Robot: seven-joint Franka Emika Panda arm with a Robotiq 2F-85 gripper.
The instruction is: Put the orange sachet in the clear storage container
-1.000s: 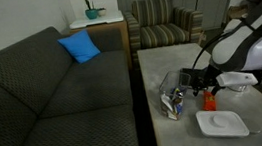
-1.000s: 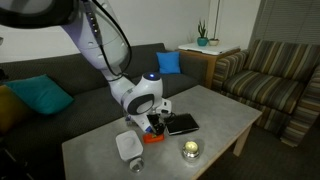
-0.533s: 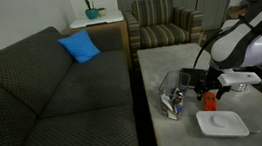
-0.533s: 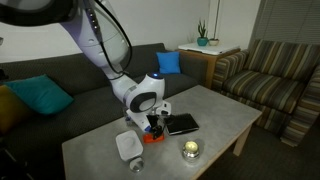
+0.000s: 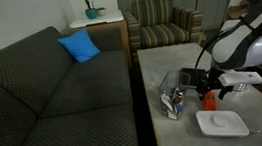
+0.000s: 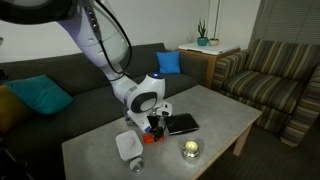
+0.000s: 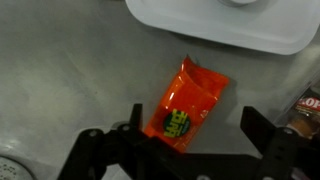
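Observation:
The orange sachet point(image 7: 188, 103) lies flat on the grey table, just below the white tray's edge. It also shows as a small orange-red spot in both exterior views point(image 5: 209, 102) point(image 6: 152, 138). My gripper point(image 7: 190, 135) is open, with one black finger on each side of the sachet's lower end and not touching it. It hangs low over the sachet in both exterior views point(image 5: 211, 90) point(image 6: 154, 127). The clear storage container point(image 5: 172, 100), with blue and white items inside, stands on the table beside the gripper, towards the sofa edge.
A flat white tray point(image 5: 221, 123) point(image 6: 127, 146) point(image 7: 220, 22) lies right next to the sachet. A black square tray point(image 6: 182, 124) lies behind the gripper. A small glass point(image 6: 189, 150) stands near the table's front edge. A sofa borders the table.
The arm has shifted only slightly over the sachet. The sachet lies where it was and the gripper stays open.

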